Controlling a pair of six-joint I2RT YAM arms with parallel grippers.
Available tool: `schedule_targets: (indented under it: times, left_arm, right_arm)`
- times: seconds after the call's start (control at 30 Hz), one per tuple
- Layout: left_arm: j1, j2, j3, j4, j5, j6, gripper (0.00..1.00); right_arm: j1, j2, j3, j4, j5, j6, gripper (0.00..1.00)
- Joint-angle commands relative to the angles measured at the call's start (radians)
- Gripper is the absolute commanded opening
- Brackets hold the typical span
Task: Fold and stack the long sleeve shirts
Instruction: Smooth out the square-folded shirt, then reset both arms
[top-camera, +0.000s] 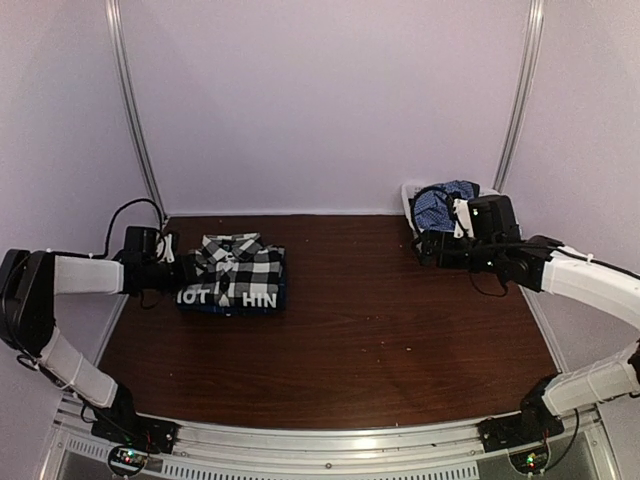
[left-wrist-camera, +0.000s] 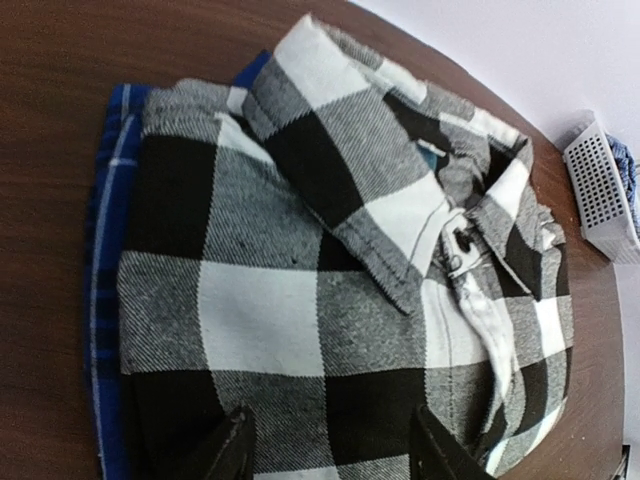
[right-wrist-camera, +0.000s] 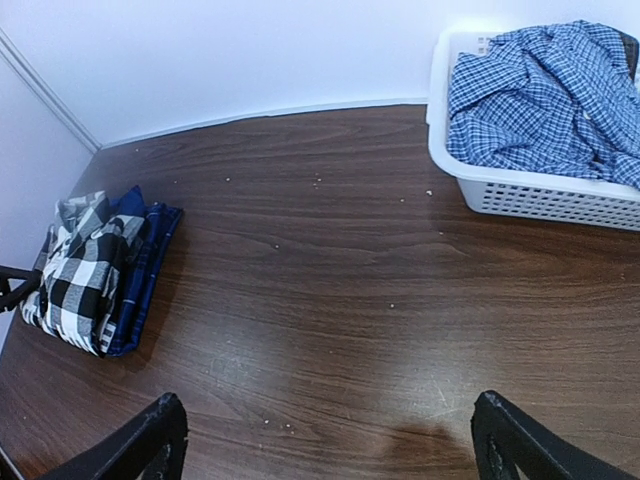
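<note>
At 9 o'clock on the counter (top-camera: 400, 320), the left arm reaches low. Its end effector (left-wrist-camera: 338, 450), half spread and pinching nothing visible, tips over the black-and-white shirt (top-camera: 240, 270) stacked on the blue plaid shirt (left-wrist-camera: 105, 300). It should withdraw straight, without dragging cloth. At 2 o'clock the right end effector (right-wrist-camera: 330, 445), spread wide, hovers beside the basket (right-wrist-camera: 540, 200); best to grasp its crumpled blue shirt (right-wrist-camera: 540, 90) high.

On my surface (top-camera: 380, 320) the folded stack lies at 9 o'clock: the upper shirt (top-camera: 238, 270) on the lower shirt (left-wrist-camera: 108, 260). My left tool (left-wrist-camera: 335, 450) is at the stack's 9 o'clock edge. At 2 o'clock a basket (right-wrist-camera: 530, 195) holds a loose shirt (right-wrist-camera: 545, 95), with my right tool (right-wrist-camera: 330, 440) at the basket's 6 o'clock.
</note>
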Motion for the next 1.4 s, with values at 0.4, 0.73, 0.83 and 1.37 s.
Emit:
schedule_targets:
  times: [0.4, 0.73, 0.83, 1.37]
  left_arm:
    - [-0.048, -0.375, 0.15, -0.201, -0.259, 0.109, 0.98]
    - [-0.202, -0.409, 0.237, -0.305, -0.622, 0.186, 0.98]
    - [-0.202, -0.466, 0.206, -0.294, -0.717, 0.169, 0.98]
    - [-0.197, -0.629, 0.107, -0.223, -0.484, 0.246, 0.98]
  right_arm:
    - [-0.027, -0.202, 0.023, -0.172, 0.244, -0.077, 1.0]
    - [-0.029, -0.23, 0.053, -0.137, 0.316, -0.165, 1.0]
    - [-0.029, -0.256, 0.038, -0.104, 0.341, -0.193, 1.0]
    - [-0.029, -0.338, -0.047, 0.021, 0.357, -0.221, 1.0]
